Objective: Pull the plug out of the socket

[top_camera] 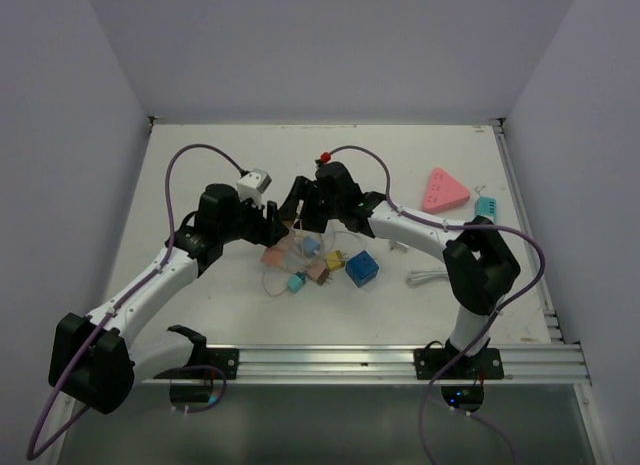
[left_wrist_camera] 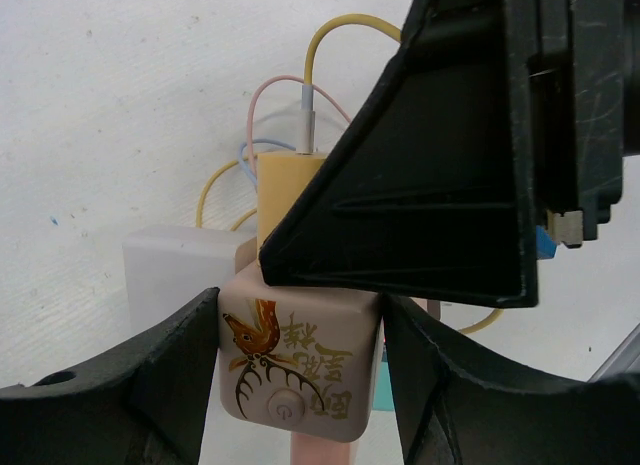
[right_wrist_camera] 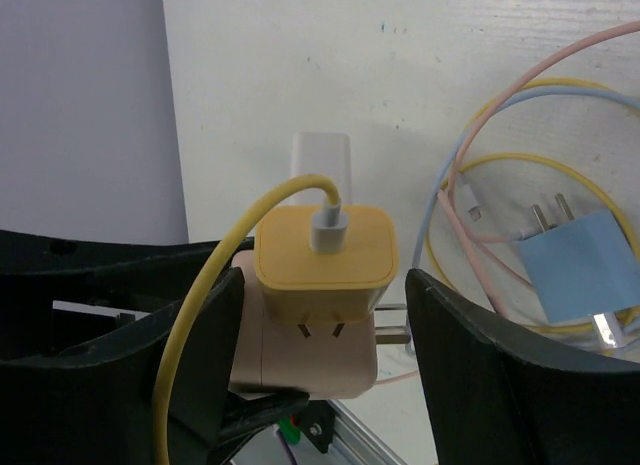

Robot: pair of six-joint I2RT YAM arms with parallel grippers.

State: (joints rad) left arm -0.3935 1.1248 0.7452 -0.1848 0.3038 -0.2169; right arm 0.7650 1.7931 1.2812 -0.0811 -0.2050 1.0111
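left claw (left_wrist_camera: 300, 330) and right claw (right_wrist_camera: 325, 320) meet at the socket (left_wrist_camera: 295, 370), middle of the worktop (top_camera: 200, 175)
the left claw clamps the beige socket from 2 sides; the right claw straddles the yellow plug (right_wrist_camera: 325, 260), prongs partly showing, but whether its fingers (right_wrist_camera: 480, 385) press it i cannot tell. both arms bend inward from the near edge. a blue charger (right_wrist_camera: 580, 260) lies nearby; pale walls (top_camera: 330, 45) enclose the worktop.

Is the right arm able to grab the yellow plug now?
Probably yes. The yellow plug sits between the open fingers of the right gripper, with nothing blocking them. The left gripper grips the socket.
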